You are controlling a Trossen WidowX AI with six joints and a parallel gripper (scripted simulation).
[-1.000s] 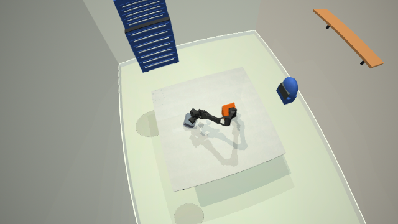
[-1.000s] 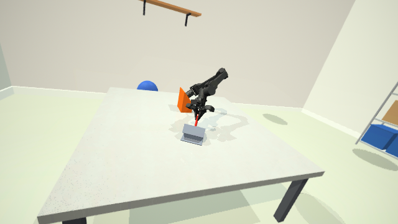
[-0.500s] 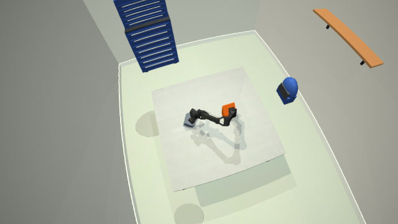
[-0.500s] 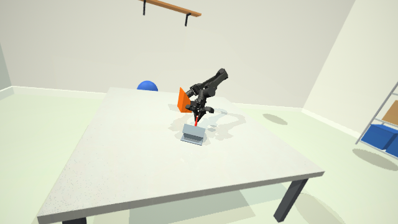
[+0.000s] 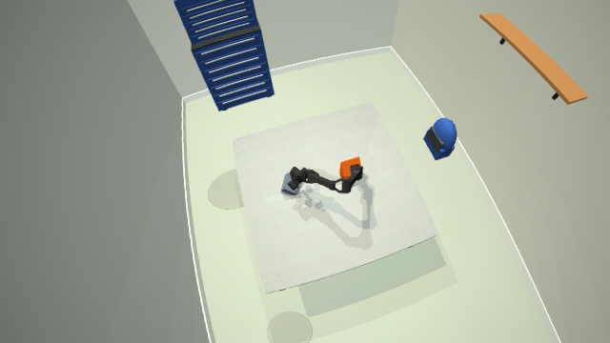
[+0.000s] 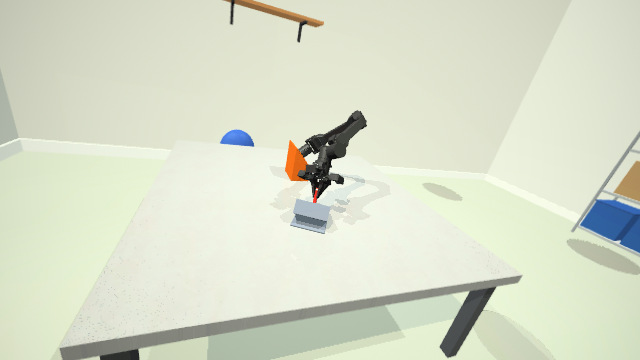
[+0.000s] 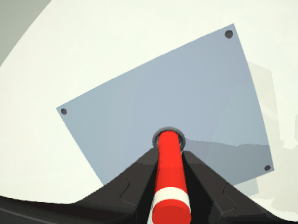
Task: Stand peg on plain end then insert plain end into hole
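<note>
My gripper (image 6: 316, 194) (image 7: 169, 156) is shut on the red peg (image 7: 171, 172) (image 6: 315, 197), whose white band (image 7: 171, 194) is at the end nearest the wrist camera. The peg's plain end points at the hole (image 7: 155, 140) in the blue-grey sloped panel (image 7: 130, 105) (image 6: 312, 210) (image 5: 287, 186). In the wrist view the plain end overlaps the hole's ring; whether its tip is inside or just above the hole is hard to tell. In the top view the arm covers part of the panel and hides the peg.
An orange block (image 5: 349, 168) (image 6: 296, 162) stands on the table (image 5: 305, 252) (image 6: 225, 280) by the arm's base. The arm (image 5: 324, 181) reaches from there to the panel. Dark screw heads mark the panel's corners in the wrist view.
</note>
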